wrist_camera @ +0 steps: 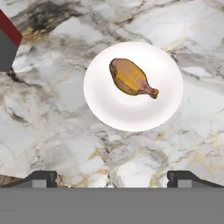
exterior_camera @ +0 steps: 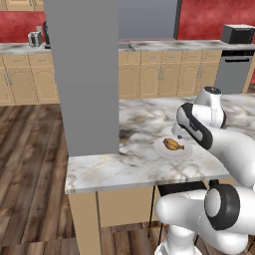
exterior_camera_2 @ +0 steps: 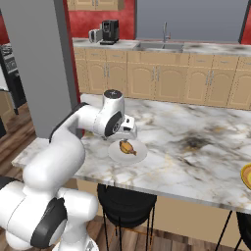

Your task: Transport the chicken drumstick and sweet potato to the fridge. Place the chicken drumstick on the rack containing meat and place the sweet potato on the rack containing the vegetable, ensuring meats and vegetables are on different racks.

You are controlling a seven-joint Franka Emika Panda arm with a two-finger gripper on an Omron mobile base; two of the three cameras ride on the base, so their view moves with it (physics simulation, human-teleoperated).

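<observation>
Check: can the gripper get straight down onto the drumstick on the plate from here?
Probably yes. The gripper is open above the marble counter, and the chicken drumstick lies alone on the white plate just ahead of it, with nothing between them or crowding it.

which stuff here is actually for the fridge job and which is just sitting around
For the job:
- chicken drumstick, lying on the white plate
- gripper, open above it

Just sitting around:
- marble counter
- coffee machine
- toaster
- sink tap
- microwave
- black stool
</observation>
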